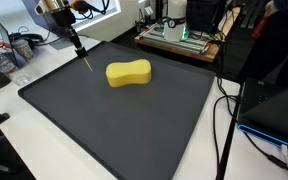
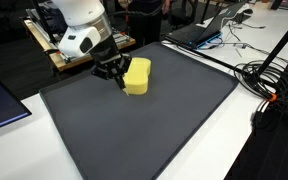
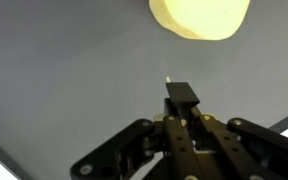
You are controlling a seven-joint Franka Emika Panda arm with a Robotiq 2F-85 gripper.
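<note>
My gripper (image 1: 75,41) is shut on a thin pale stick-like tool (image 1: 82,53), and holds it tip down well above the dark grey mat (image 1: 114,125). A yellow peanut-shaped sponge (image 1: 129,73) lies on the mat a short way from the tip. In the exterior view from the other side, the gripper (image 2: 111,70) hangs right next to the sponge (image 2: 137,75). In the wrist view the fingers (image 3: 181,118) are closed around the pale tool (image 3: 181,96), with the sponge (image 3: 199,15) at the top edge.
The mat (image 2: 154,130) covers most of a white table. A wooden tray with electronics (image 1: 179,40) stands at the back. Cables (image 2: 269,80) and a laptop (image 2: 199,32) lie beside the mat. Cups and clutter (image 1: 4,60) sit near the robot's base.
</note>
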